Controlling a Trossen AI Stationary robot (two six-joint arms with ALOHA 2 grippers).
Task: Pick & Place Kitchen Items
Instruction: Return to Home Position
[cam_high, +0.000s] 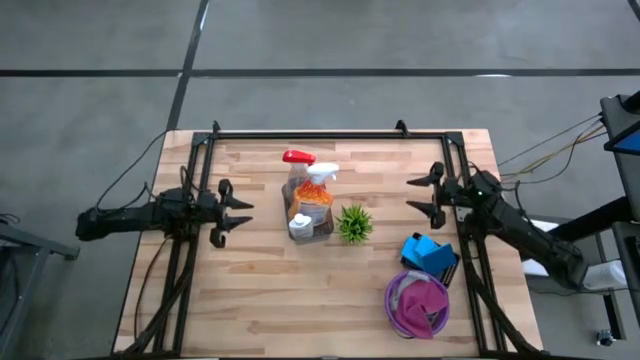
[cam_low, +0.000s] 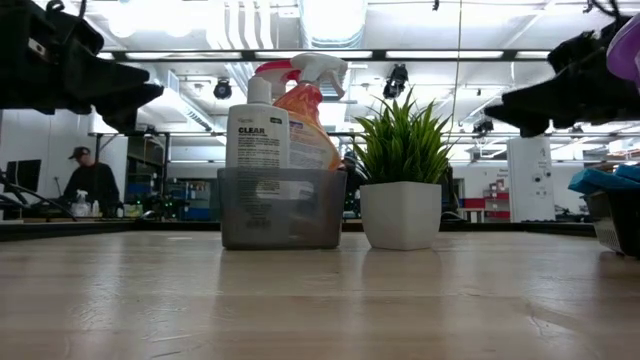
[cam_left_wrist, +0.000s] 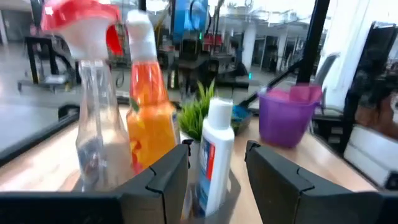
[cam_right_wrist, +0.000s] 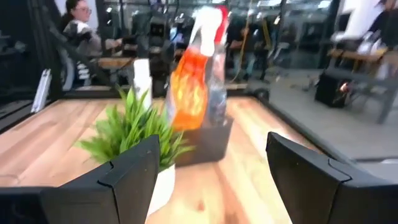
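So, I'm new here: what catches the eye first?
A grey tub at the table's middle holds a clear spray bottle and an orange spray bottle, a green plant beside it. Nearer the right gripper sit a black bin of blue sponges and a purple bucket with a magenta cloth. That gripper and the left gripper hang open at either side.

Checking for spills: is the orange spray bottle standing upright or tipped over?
Upright: the orange spray bottle stands nozzle-up inside the grey caddy.
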